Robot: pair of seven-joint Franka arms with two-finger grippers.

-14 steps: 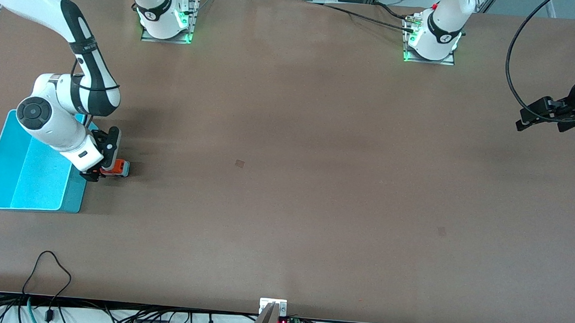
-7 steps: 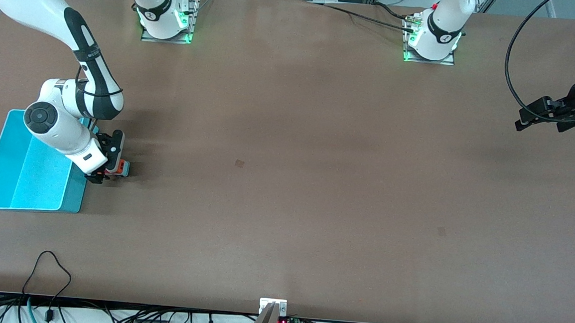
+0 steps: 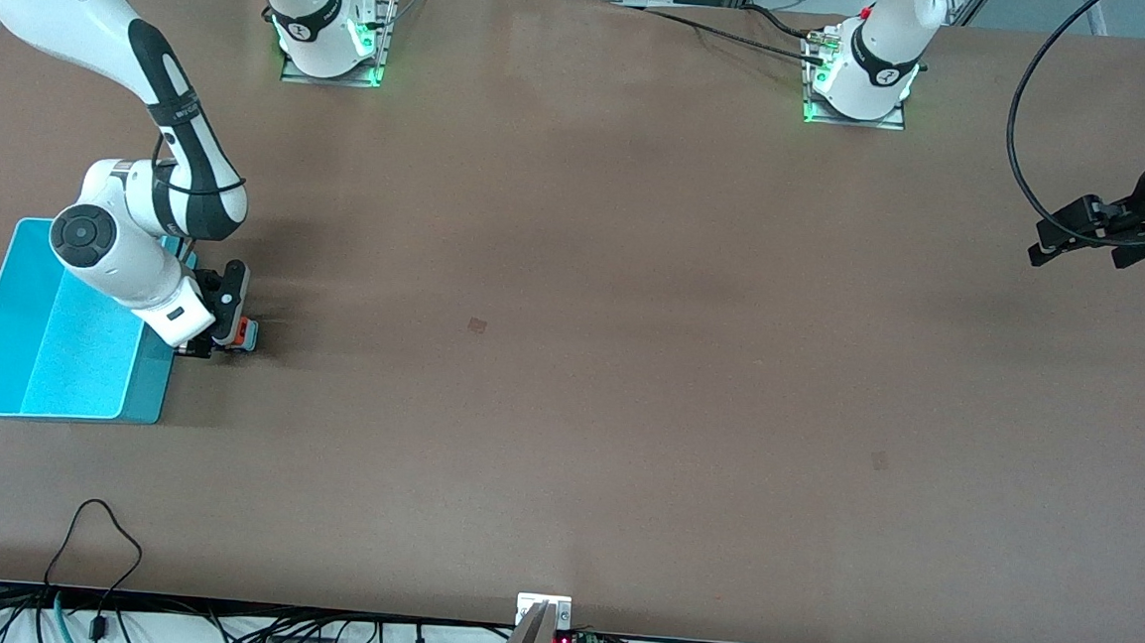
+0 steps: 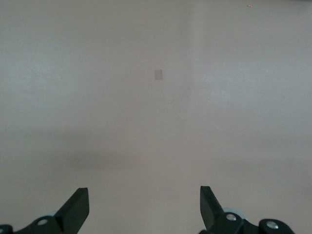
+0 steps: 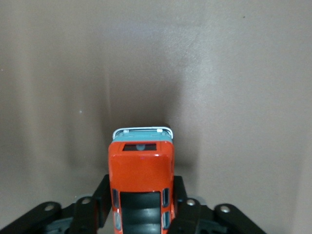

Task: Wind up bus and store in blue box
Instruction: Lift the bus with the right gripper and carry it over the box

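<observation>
In the front view, the blue box (image 3: 6, 327) is seen at the lower left of the frame, standing on the brown table (image 3: 569, 381) with its open top upward. Just beside its wall, a little higher in the frame, the bus (image 3: 242, 332) sits on the table, at the right arm's end. The right gripper (image 3: 224, 335) is lowered over it, and in the right wrist view the 2 fingers (image 5: 178, 197) are seen pressed against the 2 long sides of the bus (image 5: 141, 187), pinching it across its width at the rear half, the pale front pointing away from the wrist.

The bus is judged to be a light, rigid plastic toy. Its painted sides look smooth and may be slippery, so a hold low on the flat flanks, as shown, is judged safest; the roof and windows offer less parallel surface. The wheels are hidden, so it cannot be told whether they touch the table. For winding, downward pressure is likely needed while the toy is dragged backward, and a skewed grip could let it twist.

Toward the upper right of the frame, the left gripper (image 3: 1060, 232) is held over the table edge, waiting. In the left wrist view its fingers (image 4: 78, 207) are spread wide over bare table, holding nothing.
</observation>
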